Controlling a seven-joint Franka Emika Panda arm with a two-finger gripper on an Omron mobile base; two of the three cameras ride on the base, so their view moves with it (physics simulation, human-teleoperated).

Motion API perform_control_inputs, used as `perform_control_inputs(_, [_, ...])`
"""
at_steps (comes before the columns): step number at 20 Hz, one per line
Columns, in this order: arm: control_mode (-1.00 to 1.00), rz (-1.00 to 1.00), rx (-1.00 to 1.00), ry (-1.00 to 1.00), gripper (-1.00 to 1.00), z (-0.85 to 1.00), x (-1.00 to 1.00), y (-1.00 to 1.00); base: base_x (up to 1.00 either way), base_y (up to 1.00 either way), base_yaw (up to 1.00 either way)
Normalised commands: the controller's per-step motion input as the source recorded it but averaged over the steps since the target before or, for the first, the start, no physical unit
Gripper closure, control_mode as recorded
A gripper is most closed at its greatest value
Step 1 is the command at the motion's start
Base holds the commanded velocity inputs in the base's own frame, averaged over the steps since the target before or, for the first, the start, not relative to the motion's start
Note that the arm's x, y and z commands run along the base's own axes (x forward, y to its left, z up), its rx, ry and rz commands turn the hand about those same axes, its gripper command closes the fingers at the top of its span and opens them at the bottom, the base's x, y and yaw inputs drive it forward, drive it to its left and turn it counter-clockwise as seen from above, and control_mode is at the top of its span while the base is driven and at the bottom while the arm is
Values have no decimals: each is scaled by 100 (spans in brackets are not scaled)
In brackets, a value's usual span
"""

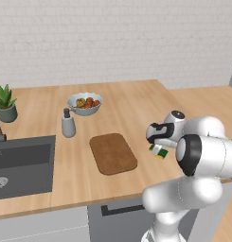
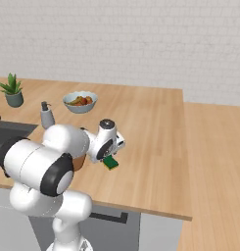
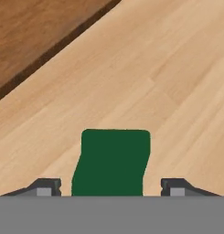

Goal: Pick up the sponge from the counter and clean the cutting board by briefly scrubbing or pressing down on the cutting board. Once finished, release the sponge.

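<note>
The sponge [image 3: 111,162], dark green on top, lies flat on the light-wood counter [image 3: 177,68] between my two finger tips, with a gap on each side. My gripper [image 3: 111,186] is open and hangs low right above it. In the left base view the sponge [image 1: 160,152] shows green and yellow under the gripper [image 1: 157,143], just right of the dark-brown cutting board [image 1: 112,153]. The right base view shows the sponge [image 2: 110,163] below the hand. A corner of the cutting board [image 3: 31,32] fills the hand view's upper left.
A dark sink [image 1: 22,165] is set into the counter at the left. Behind the board stand a grey soap dispenser [image 1: 68,124] and a bowl of fruit [image 1: 84,103]. A potted plant [image 1: 5,103] sits at the far left. The counter's front edge runs close below the board.
</note>
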Motion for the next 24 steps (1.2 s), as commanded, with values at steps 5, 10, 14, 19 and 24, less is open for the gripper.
perform_control_inputs(5, [-100, 2, -1, 4, -100, 10, 8, 0, 0, 0, 0])
perform_control_inputs(10, [-100, 7, -11, -6, -100, 83, -27, 0, 0, 0, 0])
perform_control_inputs(14, [-100, -4, -1, 0, -100, 100, -45, 4, 0, 0, 0])
perform_control_inputs(19, [-100, -17, 2, 10, -100, 100, -75, 2, 0, 0, 0])
perform_control_inputs(24, [-100, -22, 10, 10, -100, 98, -89, 0, 0, 0, 0])
